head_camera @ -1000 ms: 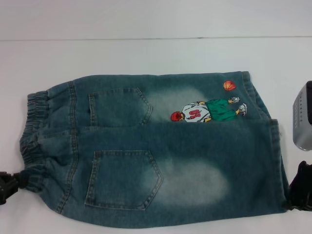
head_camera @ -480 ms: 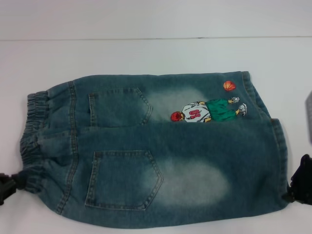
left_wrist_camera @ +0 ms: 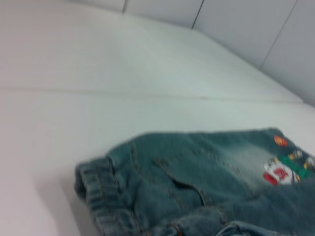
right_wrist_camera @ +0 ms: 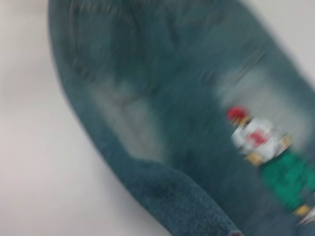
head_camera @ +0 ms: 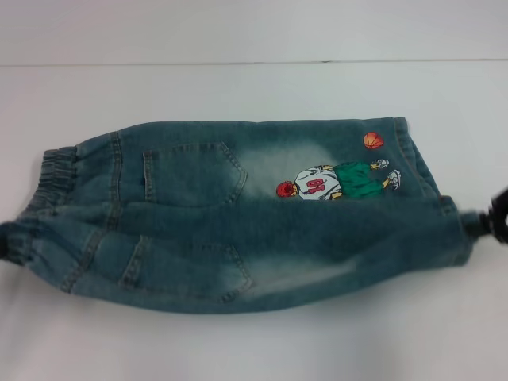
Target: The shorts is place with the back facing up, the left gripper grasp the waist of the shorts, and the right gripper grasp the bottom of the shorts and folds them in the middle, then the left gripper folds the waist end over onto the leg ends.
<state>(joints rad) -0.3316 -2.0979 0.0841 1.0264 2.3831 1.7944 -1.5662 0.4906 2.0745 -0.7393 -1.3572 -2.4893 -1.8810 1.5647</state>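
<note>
**A:** Looking at the head view, nearest thing is the front long edge of the shorts [head_camera: 238,230]. It's raised off the white bench [head_camera: 238,341] and rolled back toward the middle, so the lower patch pocket [head_camera: 186,270] looks squashed and slanted.

**B:** Who's got hold of it?

**A:** Both arms, one at each end. The left tool [head_camera: 9,240] sits at the picture's left edge, right against the near corner of the waist of the shorts [head_camera: 49,190], that gathered elastic band. The right tool [head_camera: 494,221] is at the right edge, touching the near corner of the bottom of the shorts [head_camera: 448,218]. Each looks clamped on denim, but the fingers are mostly cut off or smeared, so how wide they sit I can't tell.

**B:** Further back?

**A:** Far half lies flat on the bench, back side up. Upper patch pocket [head_camera: 193,172] is flat, then the embroidered player [head_camera: 337,180] with the orange basketball [head_camera: 373,140] near the far leg hem. Left wrist view shows the waistband bunched and the denim lifted near the camera; right wrist view is blurry, just a denim fold and the figure.
</note>
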